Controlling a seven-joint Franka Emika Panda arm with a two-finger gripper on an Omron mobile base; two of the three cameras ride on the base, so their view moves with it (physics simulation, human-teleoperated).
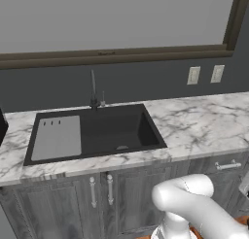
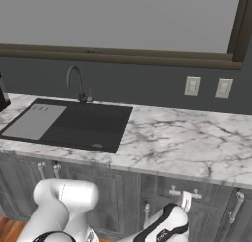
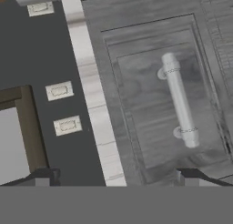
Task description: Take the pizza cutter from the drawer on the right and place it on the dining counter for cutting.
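Gripper [image 3: 116,175] w/ fingers [image 3: 189,175] spread wide, nothing held, facing closed drawer [image 3: 154,91] front, its silver handle [image 3: 179,100] just ahead btwn tips & nearer one side, prob lining up to pull; pizza cutter unseen, presumably inside.

You see a grey wood-grain drawer [image 3: 154,95] with a silver handle [image 3: 179,100], set under the white, grey-veined marble counter [image 1: 204,121]; left of it on that counter, a black sink [image 1: 92,133].
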